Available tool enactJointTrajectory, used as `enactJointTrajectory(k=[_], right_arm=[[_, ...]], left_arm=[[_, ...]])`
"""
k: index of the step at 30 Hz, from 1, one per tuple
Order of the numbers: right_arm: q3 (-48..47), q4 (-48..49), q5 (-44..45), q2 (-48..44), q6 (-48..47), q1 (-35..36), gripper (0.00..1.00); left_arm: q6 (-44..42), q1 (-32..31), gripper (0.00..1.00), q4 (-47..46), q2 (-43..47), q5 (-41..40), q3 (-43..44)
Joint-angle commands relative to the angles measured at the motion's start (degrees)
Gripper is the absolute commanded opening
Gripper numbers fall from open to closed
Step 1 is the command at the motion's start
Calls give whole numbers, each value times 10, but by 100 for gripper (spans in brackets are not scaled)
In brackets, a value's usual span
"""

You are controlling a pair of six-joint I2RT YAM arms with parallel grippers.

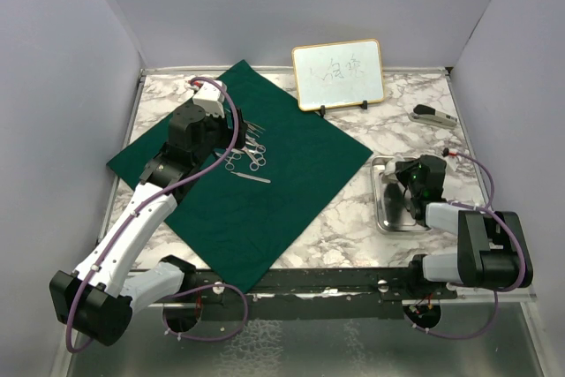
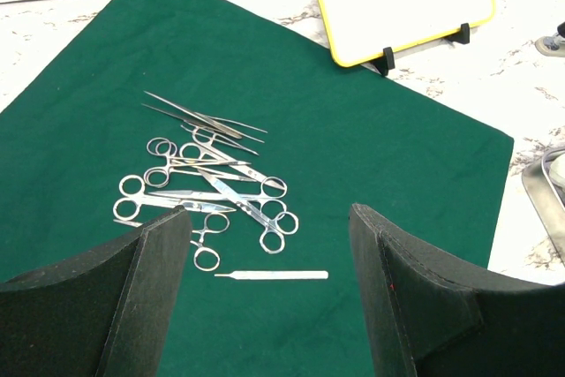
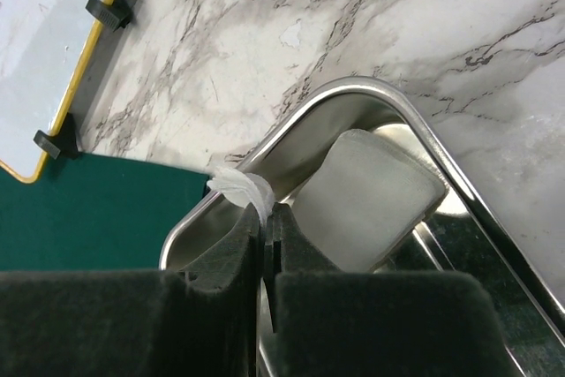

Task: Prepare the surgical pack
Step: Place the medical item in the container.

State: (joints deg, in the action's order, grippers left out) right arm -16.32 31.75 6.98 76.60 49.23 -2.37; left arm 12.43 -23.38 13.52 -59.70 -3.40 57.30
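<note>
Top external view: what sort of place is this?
Probably a walled lab test bench staged for surgical prep: green cloth bearing steel instruments, a steel tray, marble-pattern tabletop.

Gold-framed whiteboard (image 1: pixel 338 74) upright on marble table (image 1: pixel 344 218), grey stapler-like object (image 1: pixel 433 115) nearby.

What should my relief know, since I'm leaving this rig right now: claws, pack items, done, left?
Left claw: open, above the instruments heaped on the green cloth.
Right claw: shut on white gauze at the rim of the steel tray.
Tray sits on the marble, right of the cloth, more gauze inside.
Done: cloth spread, instruments on it.
Left: probably gauze and tray onto the cloth, instruments sorted.
</note>
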Motion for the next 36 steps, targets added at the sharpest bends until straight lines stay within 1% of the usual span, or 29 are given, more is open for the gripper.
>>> enactJointTrajectory(k=[1,15,24,27,31,34,36], right_arm=[[1,12,34,2,5,-4,1],[-13,-25,52,9,26,-6,1],[-37,-58,54,29,36,-9,1],[-49,-89,62,32,48,-11,1],[-49,-108,74,25,59,-11,1],[-53,-126,83,24,70,-11,3],[-60,-145,86,24,71,-11,6]], left_arm=[[-6,-4,75,-16,1,13,-5],[-7,-5,75,-17,3,16,-5],[-6,-6,75,-16,3,17,-6],[-7,-6,75,-16,4,18,-7],[-8,-6,75,-16,5,18,-8],[-8,-6,75,-17,5,20,-7],[-8,-7,75,-17,6,20,-8]])
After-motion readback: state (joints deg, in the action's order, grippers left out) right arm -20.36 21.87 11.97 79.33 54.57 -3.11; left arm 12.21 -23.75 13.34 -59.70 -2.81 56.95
